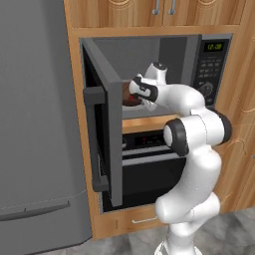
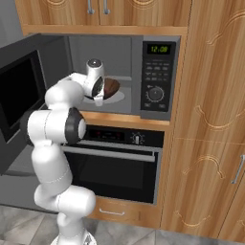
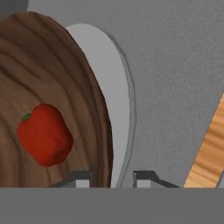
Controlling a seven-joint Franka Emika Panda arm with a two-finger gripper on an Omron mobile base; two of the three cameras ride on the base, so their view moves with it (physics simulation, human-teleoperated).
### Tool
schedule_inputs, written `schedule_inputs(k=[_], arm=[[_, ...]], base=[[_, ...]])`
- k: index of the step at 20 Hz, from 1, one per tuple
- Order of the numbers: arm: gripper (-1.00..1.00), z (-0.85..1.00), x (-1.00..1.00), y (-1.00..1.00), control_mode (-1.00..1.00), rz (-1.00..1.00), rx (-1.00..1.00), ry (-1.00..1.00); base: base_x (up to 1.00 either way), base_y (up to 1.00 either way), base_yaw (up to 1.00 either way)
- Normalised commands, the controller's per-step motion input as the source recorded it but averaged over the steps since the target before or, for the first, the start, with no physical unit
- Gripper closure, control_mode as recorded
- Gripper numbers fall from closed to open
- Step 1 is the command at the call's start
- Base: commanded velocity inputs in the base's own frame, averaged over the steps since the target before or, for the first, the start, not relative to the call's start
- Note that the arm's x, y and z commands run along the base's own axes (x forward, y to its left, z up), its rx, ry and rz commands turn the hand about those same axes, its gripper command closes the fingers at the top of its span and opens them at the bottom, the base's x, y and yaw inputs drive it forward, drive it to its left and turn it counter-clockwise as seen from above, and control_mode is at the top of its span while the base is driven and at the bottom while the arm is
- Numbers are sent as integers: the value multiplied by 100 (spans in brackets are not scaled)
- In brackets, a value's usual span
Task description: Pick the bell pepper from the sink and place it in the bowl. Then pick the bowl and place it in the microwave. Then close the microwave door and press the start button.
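Wooden cabinets frame the open microwave [image 1: 164,74] in the left base view, its door [image 1: 102,124] swung wide toward the camera. The white arm reaches into the cavity, and the gripper [image 1: 135,94] sits low inside, right at the dark brown bowl [image 1: 130,95], of which only a sliver shows past the hand. From this side the jaws are hidden by the hand, so their spread cannot be read.

Seen from the right base view, the bowl [image 2: 111,88] rests on the pale round turntable [image 2: 117,98] inside the microwave [image 2: 124,72], beside the button panel [image 2: 155,79] with its green display. The gripper [image 2: 99,99] hangs at the bowl's near rim; whether the fingers touch it cannot be told here. Below is the black oven [image 2: 115,162].

Up close in the hand view, the red bell pepper [image 3: 43,133] lies in the bowl [image 3: 65,87]. The two fingertips [image 3: 81,179] stand a little apart, straddling the bowl's rim: one over the wood, the other over the turntable [image 3: 113,96] and grey floor. The gap looks slightly wider than the rim; a firm pinch cannot be confirmed.
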Motion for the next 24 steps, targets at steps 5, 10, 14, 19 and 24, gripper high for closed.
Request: schedule_inputs(k=[5, 10, 14, 19, 24], arm=[[-100, 31, -94, -4, -100, 0, 0, -13], [-100, 24, -100, -7, -100, 1, 0, -8], [-100, 13, -100, -5, -100, 8, 0, -10], [-100, 70, -100, -10, -100, 6, 0, -16], [-100, 94, -100, -4, -100, 7, 0, -8]], base=[[0, 0, 0], [0, 0, 0], [0, 0, 0], [0, 0, 0], [0, 0, 0]])
